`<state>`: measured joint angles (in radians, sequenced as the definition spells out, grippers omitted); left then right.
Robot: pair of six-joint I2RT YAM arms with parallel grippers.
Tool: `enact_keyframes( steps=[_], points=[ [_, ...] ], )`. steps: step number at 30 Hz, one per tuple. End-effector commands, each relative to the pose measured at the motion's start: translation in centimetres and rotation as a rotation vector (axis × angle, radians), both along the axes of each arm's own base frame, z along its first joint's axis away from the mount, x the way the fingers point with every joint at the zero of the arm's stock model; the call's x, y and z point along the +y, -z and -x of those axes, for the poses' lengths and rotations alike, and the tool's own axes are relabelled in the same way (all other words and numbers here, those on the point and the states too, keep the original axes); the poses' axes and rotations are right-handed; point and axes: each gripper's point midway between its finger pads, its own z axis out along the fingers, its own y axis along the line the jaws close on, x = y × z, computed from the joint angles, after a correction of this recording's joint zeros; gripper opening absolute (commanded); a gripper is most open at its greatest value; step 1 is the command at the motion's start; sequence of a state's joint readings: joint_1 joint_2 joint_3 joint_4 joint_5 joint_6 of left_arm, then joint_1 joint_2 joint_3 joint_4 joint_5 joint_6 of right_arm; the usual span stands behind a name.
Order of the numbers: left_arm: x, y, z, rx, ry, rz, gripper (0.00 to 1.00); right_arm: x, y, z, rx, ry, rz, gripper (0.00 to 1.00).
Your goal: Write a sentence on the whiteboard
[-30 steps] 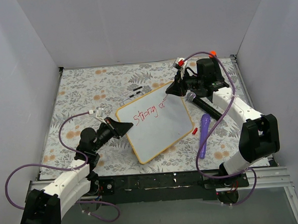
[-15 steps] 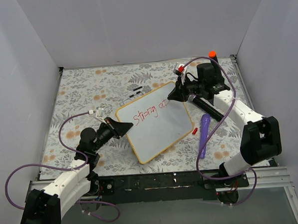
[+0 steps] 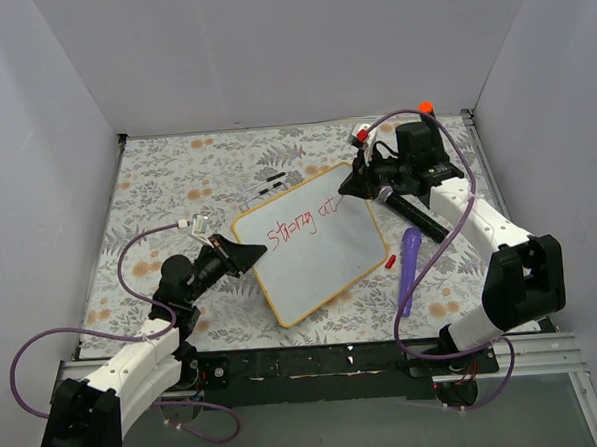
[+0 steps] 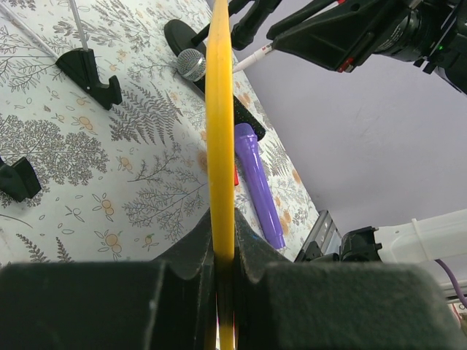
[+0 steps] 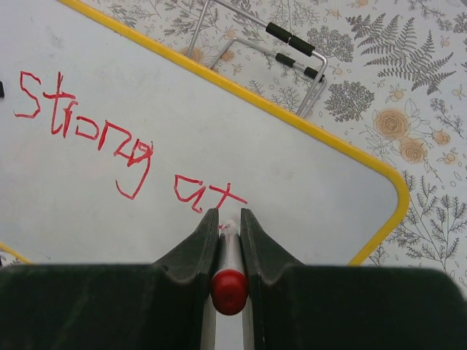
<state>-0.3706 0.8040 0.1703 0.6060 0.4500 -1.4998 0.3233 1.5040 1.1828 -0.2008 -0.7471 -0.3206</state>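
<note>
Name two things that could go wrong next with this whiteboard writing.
1. The left gripper pinches only the yellow edge of the whiteboard; pen pressure might pivot the board and skew the letters.
2. Little board is left beyond the sentence, so the marker in the right gripper may run out of room on this line.

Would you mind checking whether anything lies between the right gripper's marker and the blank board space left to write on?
Nothing visible does. The right gripper holds the marker at the whiteboard just after "at"; the surface below the red words is bare. The left gripper clamps only the board's edge.
</note>
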Motion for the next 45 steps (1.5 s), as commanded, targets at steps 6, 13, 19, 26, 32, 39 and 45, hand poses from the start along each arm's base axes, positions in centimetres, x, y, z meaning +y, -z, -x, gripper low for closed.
enact_keyframes(
  steps=[6,13,19,26,32,39,45],
  points=[
    [0.0,-2.8,0.3,-0.124,0.003,0.024,0.0,0.3,-6.7,4.9,-0.113,-0.196,-0.084,0.01],
    [0.4,-3.3,0.4,-0.127,-0.023,0.046,0.0,-0.1,-6.7,8.9,-0.12,-0.31,-0.113,0.01],
    [1.0,-4.3,0.5,-0.152,-0.061,0.069,0.0,-0.3,-7.0,10.6,-0.135,-0.349,-0.129,0.01],
    [1.4,-4.6,0.7,-0.16,-0.079,0.074,0.0,-0.6,-6.6,12.0,-0.16,-0.375,-0.132,0.01],
    [1.5,-4.7,0.7,-0.17,-0.082,0.068,0.0,-1.0,-5.4,12.4,-0.114,-0.374,-0.103,0.01],
    [1.9,-4.9,0.8,-0.169,-0.104,0.074,0.0,-1.1,-4.9,12.5,-0.118,-0.368,-0.093,0.01],
    [2.1,-4.9,0.8,-0.163,-0.118,0.077,0.0,-1.1,-4.7,12.4,-0.114,-0.364,-0.095,0.01]
  ],
)
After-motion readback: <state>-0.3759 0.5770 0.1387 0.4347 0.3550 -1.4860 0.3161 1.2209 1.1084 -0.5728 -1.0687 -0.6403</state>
